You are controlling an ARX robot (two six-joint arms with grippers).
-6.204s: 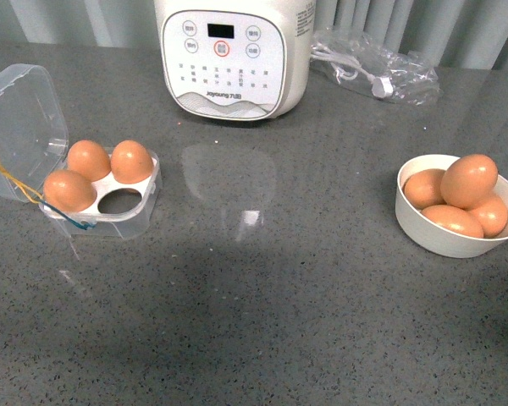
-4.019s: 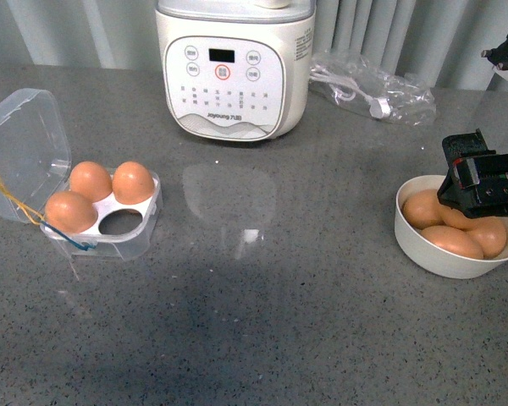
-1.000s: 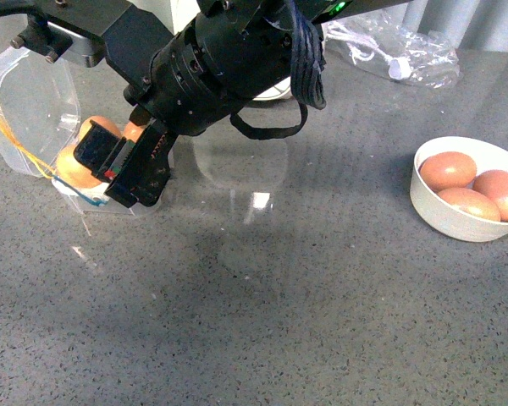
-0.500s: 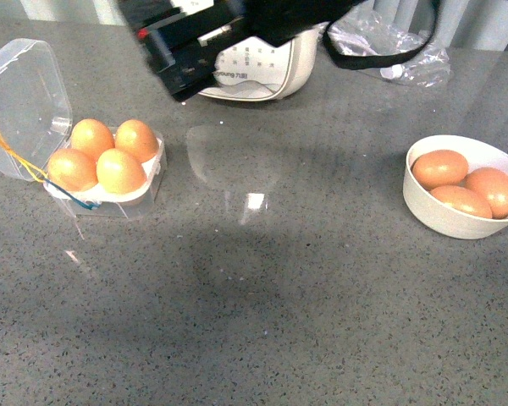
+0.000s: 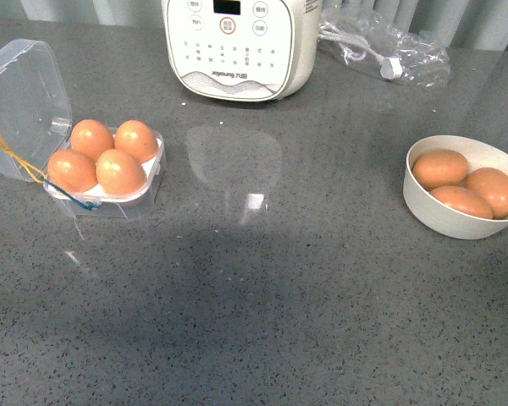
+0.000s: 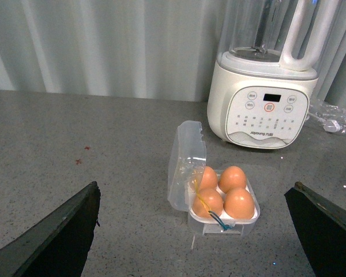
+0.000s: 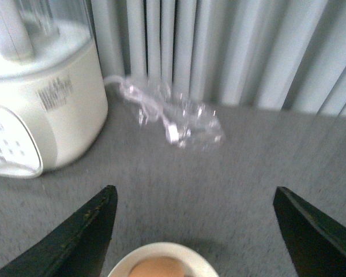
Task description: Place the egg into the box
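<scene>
The clear box stands at the table's left with its lid hinged open. All its holes hold brown eggs, and the egg sits in the near-right hole. No arm shows in the front view. In the left wrist view the box and the egg lie well ahead of my left gripper, which is open and empty. My right gripper is open and empty above the white bowl.
The white bowl at the right holds three brown eggs. A white blender base stands at the back, with a clear bag holding a cable to its right. Grey curtains hang behind the table.
My right arm took an egg from the bowl, carried it left and set it in the box's last hole. It has since drawn back out of the front view.
</scene>
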